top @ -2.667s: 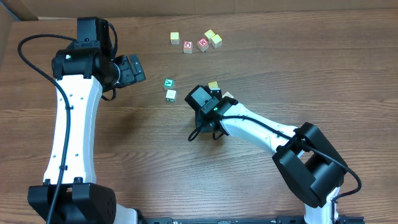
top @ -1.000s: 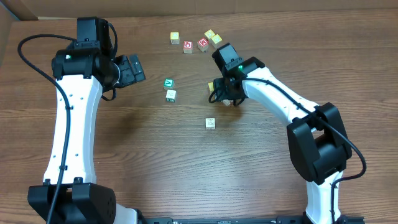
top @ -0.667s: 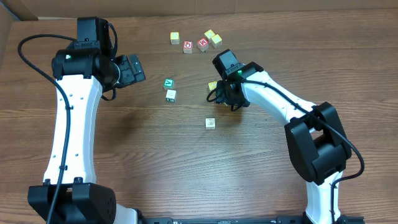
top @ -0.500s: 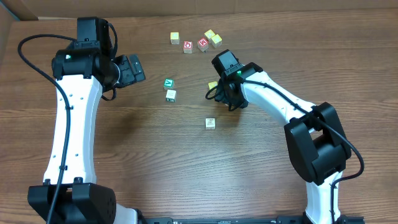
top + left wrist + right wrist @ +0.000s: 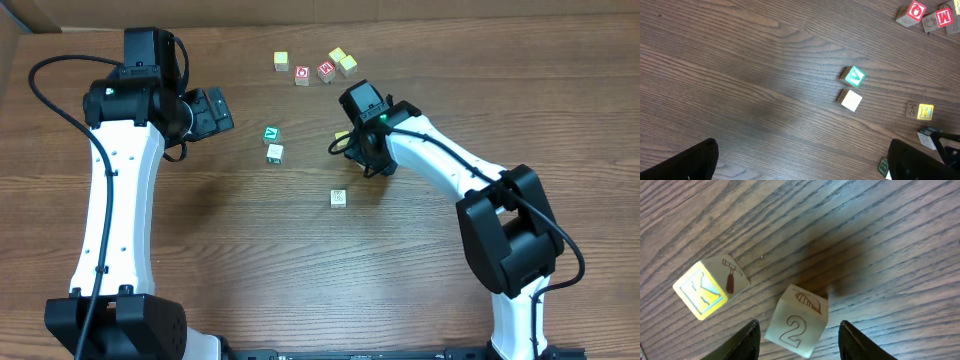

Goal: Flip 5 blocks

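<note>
Wooden table (image 5: pixel 300 280). Right gripper (image 5: pixel 799 342) gapes around the 2 block (image 5: pixel 797 322), K block (image 5: pixel 710 287) at its ten o'clock. Left gripper (image 5: pixel 802 165) gapes too.

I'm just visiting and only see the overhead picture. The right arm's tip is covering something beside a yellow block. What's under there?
Observer: The right wrist camera shows a block marked 2 between the fingers of the open right pincer, neither finger touching it.
Visitor: And the yellow one?
Observer: That yellow block bears a K, with a hammer drawn on its side.
Visitor: Is the other arm holding anything?
Observer: No. Its wrist camera shows the left pincer open over bare table.
</note>
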Motion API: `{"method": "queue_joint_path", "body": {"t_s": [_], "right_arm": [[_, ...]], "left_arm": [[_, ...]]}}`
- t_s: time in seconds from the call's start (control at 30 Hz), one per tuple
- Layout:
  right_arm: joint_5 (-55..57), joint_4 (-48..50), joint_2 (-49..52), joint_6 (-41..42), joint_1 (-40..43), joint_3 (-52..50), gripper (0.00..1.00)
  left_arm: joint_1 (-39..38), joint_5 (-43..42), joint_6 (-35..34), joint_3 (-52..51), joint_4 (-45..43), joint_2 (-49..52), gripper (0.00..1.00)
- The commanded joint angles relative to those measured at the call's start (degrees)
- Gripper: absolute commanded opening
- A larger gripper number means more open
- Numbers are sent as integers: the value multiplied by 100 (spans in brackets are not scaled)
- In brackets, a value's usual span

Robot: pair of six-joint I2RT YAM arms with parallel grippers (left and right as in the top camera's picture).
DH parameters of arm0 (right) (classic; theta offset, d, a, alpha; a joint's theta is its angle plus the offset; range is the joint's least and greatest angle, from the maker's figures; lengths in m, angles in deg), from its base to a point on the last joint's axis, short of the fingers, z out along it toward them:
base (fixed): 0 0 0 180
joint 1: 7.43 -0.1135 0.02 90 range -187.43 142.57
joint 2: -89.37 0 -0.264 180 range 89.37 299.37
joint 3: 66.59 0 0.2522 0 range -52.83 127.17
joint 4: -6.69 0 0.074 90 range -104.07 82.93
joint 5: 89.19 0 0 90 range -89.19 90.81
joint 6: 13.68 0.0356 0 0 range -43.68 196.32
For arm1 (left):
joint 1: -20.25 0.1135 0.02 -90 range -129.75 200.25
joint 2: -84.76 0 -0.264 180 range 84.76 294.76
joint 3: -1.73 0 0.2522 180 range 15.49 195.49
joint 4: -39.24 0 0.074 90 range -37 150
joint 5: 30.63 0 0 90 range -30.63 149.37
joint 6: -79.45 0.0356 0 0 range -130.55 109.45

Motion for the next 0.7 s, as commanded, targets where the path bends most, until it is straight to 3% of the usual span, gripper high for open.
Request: {"method": "queue_joint_path", "body": {"t_s": [0.0, 0.67], "right_arm": [[219, 55, 2, 166, -116, -35, 52], [485, 129, 173, 710, -179, -44, 51]], "left_arm": [[-24, 74, -118, 144, -22, 39, 100], [-24, 74, -118, 144, -20, 39, 100]]}}
